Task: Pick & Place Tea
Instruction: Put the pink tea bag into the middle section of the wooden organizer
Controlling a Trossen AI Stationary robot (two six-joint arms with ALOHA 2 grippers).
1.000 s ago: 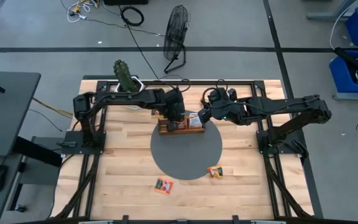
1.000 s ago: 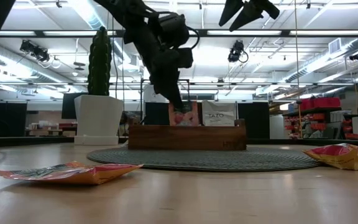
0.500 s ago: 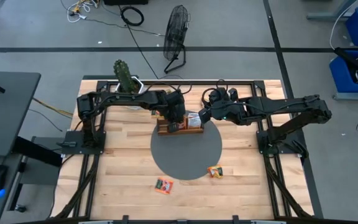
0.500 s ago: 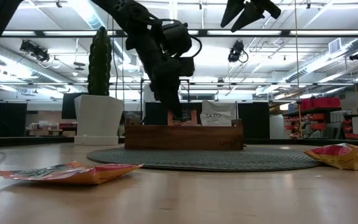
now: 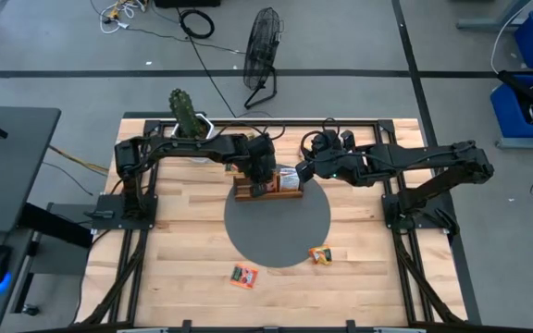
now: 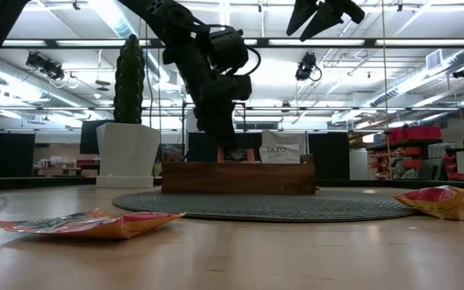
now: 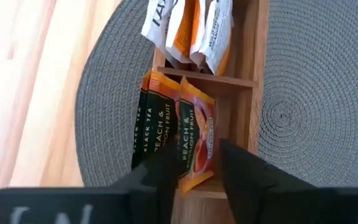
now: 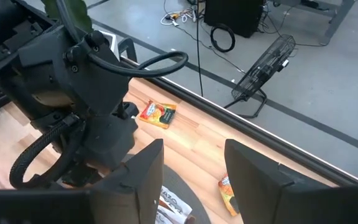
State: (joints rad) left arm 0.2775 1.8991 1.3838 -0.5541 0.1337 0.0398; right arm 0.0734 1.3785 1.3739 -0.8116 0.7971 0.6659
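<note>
A brown wooden tray (image 5: 290, 193) lies on a round grey mat (image 5: 278, 227). Tea sachets stand on edge in its compartments: white ones (image 7: 188, 31) in one, dark green and orange ones (image 7: 151, 124) in the adjoining one. My left gripper (image 7: 194, 171) reaches down into that compartment, open, with an orange sachet (image 7: 196, 140) between its fingers. My right gripper (image 8: 194, 180) hangs open above the tray's right end (image 5: 302, 171), nothing between its fingers. Two more sachets (image 5: 243, 275) (image 5: 320, 255) lie flat on the table nearer the front. My left gripper comes down slanting from above, one finger on each side of the orange sachet's near edge (image 7: 191, 180). The sachet stands in the tray's compartment. Whether a finger (image 7: 160, 171) still touches it, I cannot tell.
A potted cactus (image 5: 186, 116) stands at the table's far left, behind the left arm. The two loose sachets show in the low view as well (image 6: 91, 223) (image 6: 445, 201). Bare wood lies around the mat toward the near edge.
My left gripper has sunk a little toward the tray. The orange sachet, which stood above the tray's rim in the low view, now sits down in the compartment. The right arm has kept still.
</note>
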